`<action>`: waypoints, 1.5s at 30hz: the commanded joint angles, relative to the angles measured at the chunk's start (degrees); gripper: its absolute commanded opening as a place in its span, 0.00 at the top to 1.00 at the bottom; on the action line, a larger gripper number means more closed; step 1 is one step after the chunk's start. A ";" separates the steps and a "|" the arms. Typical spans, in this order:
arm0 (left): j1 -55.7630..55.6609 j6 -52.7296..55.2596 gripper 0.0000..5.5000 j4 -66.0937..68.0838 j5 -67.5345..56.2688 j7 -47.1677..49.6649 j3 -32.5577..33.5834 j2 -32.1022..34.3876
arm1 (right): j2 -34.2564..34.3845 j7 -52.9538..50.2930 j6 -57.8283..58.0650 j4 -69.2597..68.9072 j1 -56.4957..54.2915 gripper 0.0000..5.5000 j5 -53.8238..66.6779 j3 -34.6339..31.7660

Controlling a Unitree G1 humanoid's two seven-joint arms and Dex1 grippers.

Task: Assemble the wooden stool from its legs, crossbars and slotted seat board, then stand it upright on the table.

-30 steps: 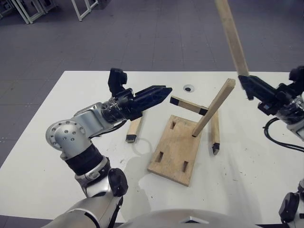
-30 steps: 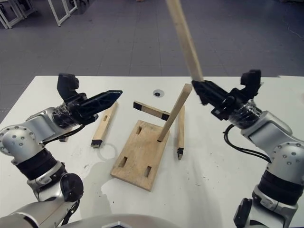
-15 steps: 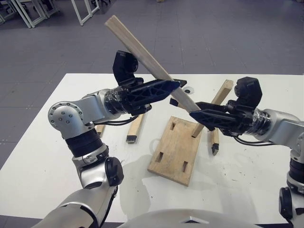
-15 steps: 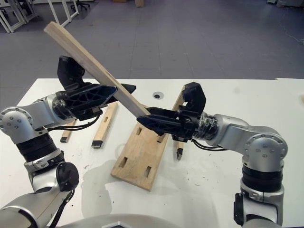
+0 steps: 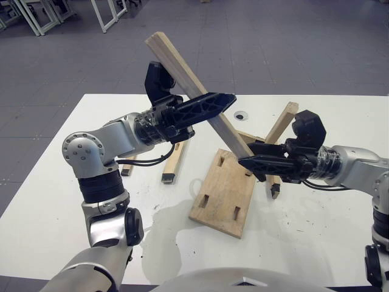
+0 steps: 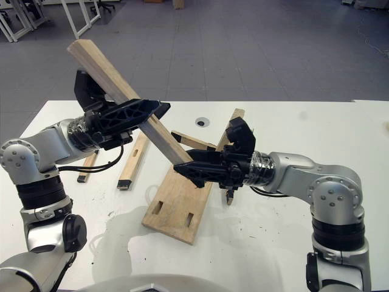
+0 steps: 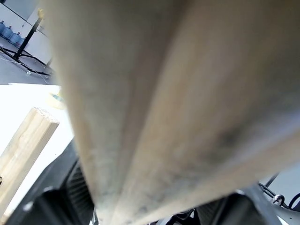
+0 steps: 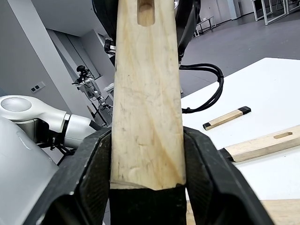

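A long wooden leg [image 5: 182,67] slants in the air from high at the left down toward the slotted seat board [image 5: 216,204], which lies flat on the white table. My left gripper [image 5: 222,102] is shut on the leg's middle, and the leg [image 7: 154,108] sits right against the left wrist camera. My right gripper [image 5: 246,161] is shut on the leg's lower end [image 8: 147,103], just above the board's far edge. A second leg [image 5: 281,125] stands tilted in a far slot of the board.
A loose leg with a black tip [image 5: 174,161] and a short piece [image 5: 126,167] lie left of the board. A crossbar [image 6: 191,140] lies behind it and another black-tipped piece [image 5: 275,182] lies to its right. A round hole [image 5: 242,114] is in the table's far side.
My right arm swung the leg from high on the right across to the left and down over the board. My left gripper rose and closed on its middle.
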 commanded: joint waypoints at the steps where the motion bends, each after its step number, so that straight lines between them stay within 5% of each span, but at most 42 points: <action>1: 1.81 -0.83 0.56 -0.23 -4.95 -1.19 -2.41 3.67 | -0.77 -2.98 -0.12 2.32 -1.59 0.63 -0.01 -1.25; 7: 3.88 -8.38 0.63 -0.06 3.13 -4.82 -1.75 6.88 | -4.34 -10.59 -1.40 4.62 -0.20 0.36 11.20 -11.23; 10: 5.35 -11.38 0.63 0.12 6.03 -6.53 1.36 11.03 | -9.44 -13.58 0.09 -3.95 12.13 0.36 17.43 -17.71; 13: 6.20 -13.65 0.63 -0.52 4.96 -5.19 3.67 11.86 | -9.64 -24.37 1.53 -13.40 23.79 0.36 2.08 -7.14; 17: 6.53 -15.84 0.63 -2.44 3.95 -2.11 3.57 10.96 | -4.31 -40.68 2.61 -11.73 25.56 0.36 -21.02 9.72; 22: 7.29 -19.47 0.63 -6.04 3.66 1.75 3.04 9.79 | 4.16 -46.76 4.71 -14.63 26.36 0.36 -28.29 17.45; 36: 8.41 -24.81 0.63 -7.66 5.90 4.79 0.18 9.33 | 1.06 -39.66 13.77 -18.77 28.72 0.36 -32.26 18.89; 45: 13.80 -26.34 0.63 -11.53 17.76 -8.95 -1.92 16.91 | -22.54 -15.25 -0.02 -4.86 20.91 0.36 -45.35 20.35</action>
